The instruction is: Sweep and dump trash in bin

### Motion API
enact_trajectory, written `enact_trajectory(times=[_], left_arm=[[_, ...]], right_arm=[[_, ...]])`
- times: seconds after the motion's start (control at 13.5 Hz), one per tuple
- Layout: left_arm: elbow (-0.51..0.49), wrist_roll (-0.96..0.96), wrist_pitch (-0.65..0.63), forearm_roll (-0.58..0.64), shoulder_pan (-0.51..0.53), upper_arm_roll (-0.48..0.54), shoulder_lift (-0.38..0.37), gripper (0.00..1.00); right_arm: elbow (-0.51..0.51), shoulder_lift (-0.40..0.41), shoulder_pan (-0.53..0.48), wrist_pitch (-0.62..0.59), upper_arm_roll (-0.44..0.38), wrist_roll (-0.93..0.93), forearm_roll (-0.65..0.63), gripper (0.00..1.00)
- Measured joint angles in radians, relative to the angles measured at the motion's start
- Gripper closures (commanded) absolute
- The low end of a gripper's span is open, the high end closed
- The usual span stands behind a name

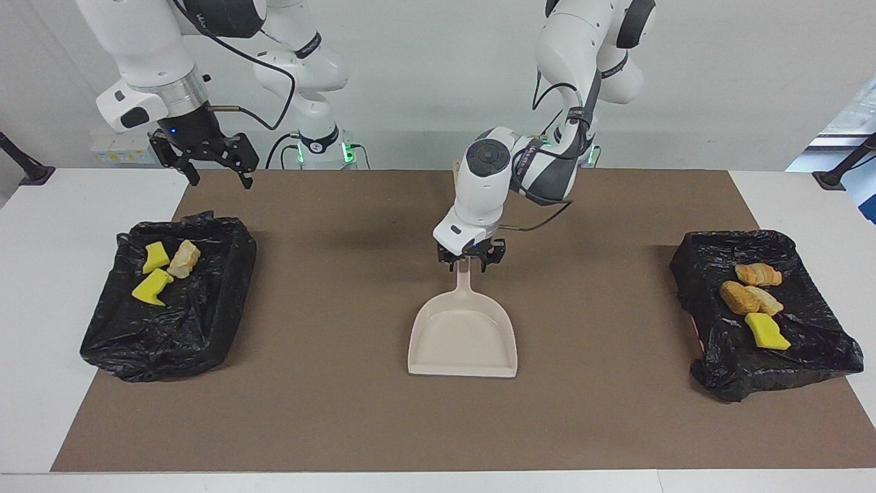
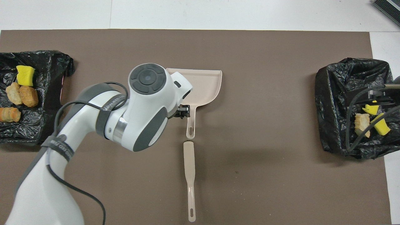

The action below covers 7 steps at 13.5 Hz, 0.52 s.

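Observation:
The trash lies in two black-lined bins. The bin (image 1: 226, 294) at the right arm's end holds two yellow sponge pieces (image 1: 152, 286) and a bread lump (image 1: 183, 259). The bin (image 1: 814, 349) at the left arm's end holds three bread lumps (image 1: 757, 274) and a sponge piece (image 1: 766, 331). The beige dustpan (image 1: 463, 335) lies flat mid-table. My left gripper (image 1: 471, 266) is raised, its fingers open above the dustpan's handle. My right gripper (image 1: 219, 179) is open and empty, raised over the robots' side of its bin. The beige brush (image 2: 189, 178) lies nearer the robots than the dustpan.
A brown mat (image 1: 328, 411) covers most of the white table. In the overhead view the left arm (image 2: 137, 109) covers part of the dustpan (image 2: 203, 84). The two bins also show there (image 2: 331, 93) (image 2: 53, 62).

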Motion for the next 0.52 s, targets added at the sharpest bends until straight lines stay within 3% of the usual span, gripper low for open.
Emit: enact_trajectory(times=[0.3, 0.52], left_arm=[[-0.108, 0.215, -0.033, 0.002, 0.163, 0.004, -0.188, 0.00], [-0.133, 0.355, -0.126, 0.002, 0.270, 0.005, -0.325, 0.00]], right_arm=[[0.000, 0.000, 0.000, 0.000, 0.000, 0.000, 0.000, 0.00], [0.000, 0.000, 0.000, 0.000, 0.000, 0.000, 0.000, 0.00]])
